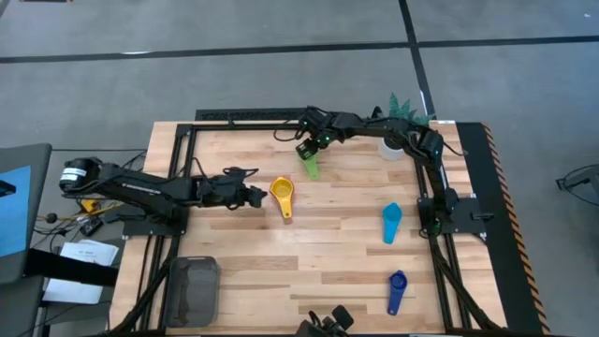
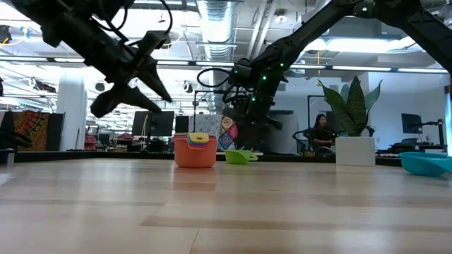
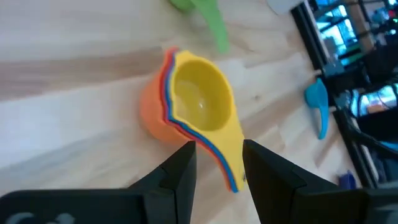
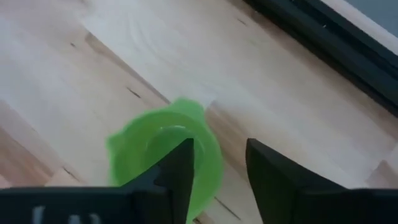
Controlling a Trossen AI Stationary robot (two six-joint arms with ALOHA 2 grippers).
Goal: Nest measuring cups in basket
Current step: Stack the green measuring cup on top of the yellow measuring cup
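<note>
A grey floor [image 1: 281, 80] is seen around the wooden table [image 1: 328, 271]; ceiling lights [image 2: 226, 14] and distant desks are shown beyond.

Basket [image 1: 193, 289] at table's [image 1: 243, 281] front-left corner — nested cups [image 1: 283, 196] mid-table — plant pot [image 1: 392, 146] back right.

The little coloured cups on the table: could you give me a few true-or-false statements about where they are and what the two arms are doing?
1. The yellow cup sits nested in an orange one. True.
2. The basket holds the green cup. False: the green cup lies on the table, below the right gripper.
3. The left gripper is open beside the yellow stack. True.
4. The teal cup is in the stack. False: it lies alone on the table.
5. The blue cup is held. False: it lies by the front edge.
</note>
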